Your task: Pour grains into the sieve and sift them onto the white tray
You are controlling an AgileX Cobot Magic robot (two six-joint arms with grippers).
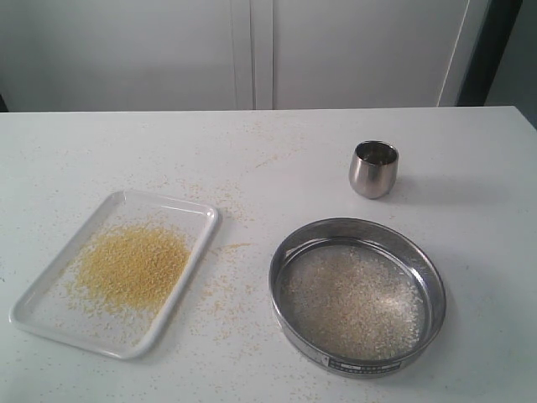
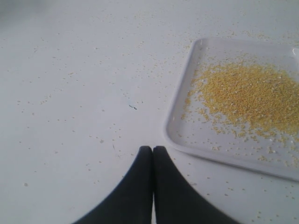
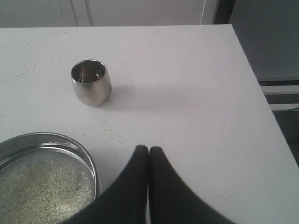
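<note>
I see the white table (image 1: 470,168) carrying all the items. The tray (image 1: 33,315) lies flat on its left part. The sieve (image 1: 361,222) sits flat on the right part, well apart from the tray, its label facing the table's near edge. The steel cup (image 1: 373,170) stands upright behind the sieve, apart from it.

Left gripper (image 2: 153,150): fingers pressed together along their length, nothing between them. It sits over bare table just beside the tray's rim. The tips do not touch the surface.

Right gripper (image 3: 148,150): fingers likewise pressed together and holding nothing. It sits over bare table near the sieve's rim, with the cup farther off.

Grains (image 1: 132,266): the fine yellow ones lie heaped in the middle of the tray. The whitish ones cover the sieve's mesh. Strays are scattered on the table, thickest around the tray.
</note>
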